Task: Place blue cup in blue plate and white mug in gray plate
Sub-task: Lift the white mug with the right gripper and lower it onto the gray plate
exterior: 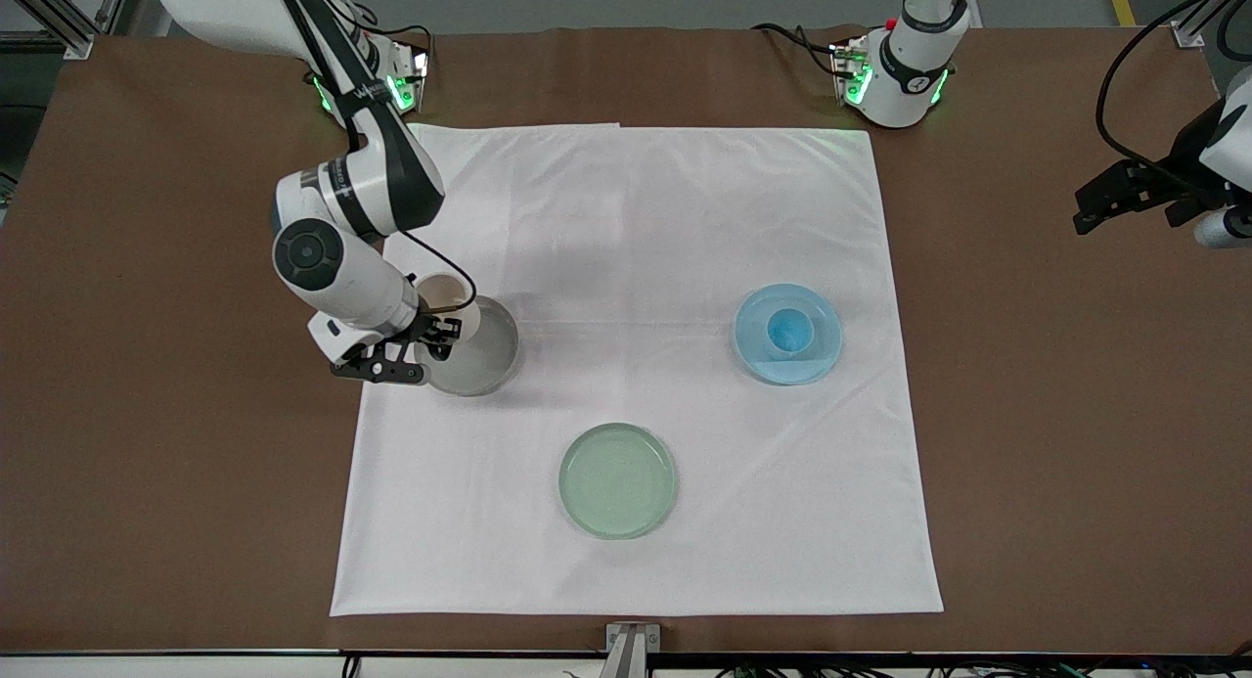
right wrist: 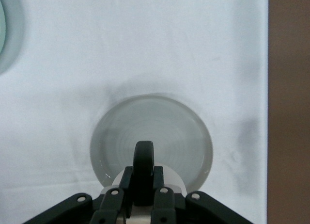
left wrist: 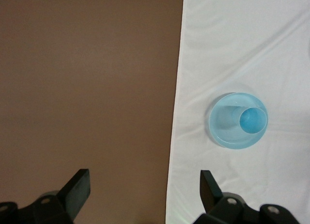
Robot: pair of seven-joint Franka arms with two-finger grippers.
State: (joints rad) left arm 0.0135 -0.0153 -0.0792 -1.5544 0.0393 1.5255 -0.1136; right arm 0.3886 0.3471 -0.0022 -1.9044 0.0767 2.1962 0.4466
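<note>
The white mug (exterior: 448, 301) is in my right gripper (exterior: 430, 338), which is shut on its black handle (right wrist: 144, 161). It hangs over the gray plate (exterior: 486, 357), above the rim toward the right arm's end of the table. I cannot tell whether the mug touches the plate. In the right wrist view the gray plate (right wrist: 160, 129) lies below the right gripper (right wrist: 144, 185) and the mug (right wrist: 172, 179). The blue cup (exterior: 788, 332) stands upright in the blue plate (exterior: 817, 360). My left gripper (exterior: 1094, 213) waits open and empty over the bare brown table, with the cup (left wrist: 253, 121) and blue plate (left wrist: 224, 129) in its wrist view.
A pale green plate (exterior: 617, 479) lies on the white cloth (exterior: 636, 228), nearer to the front camera than the other plates; its rim shows in the right wrist view (right wrist: 7, 35). Brown table surface (exterior: 147, 414) surrounds the cloth.
</note>
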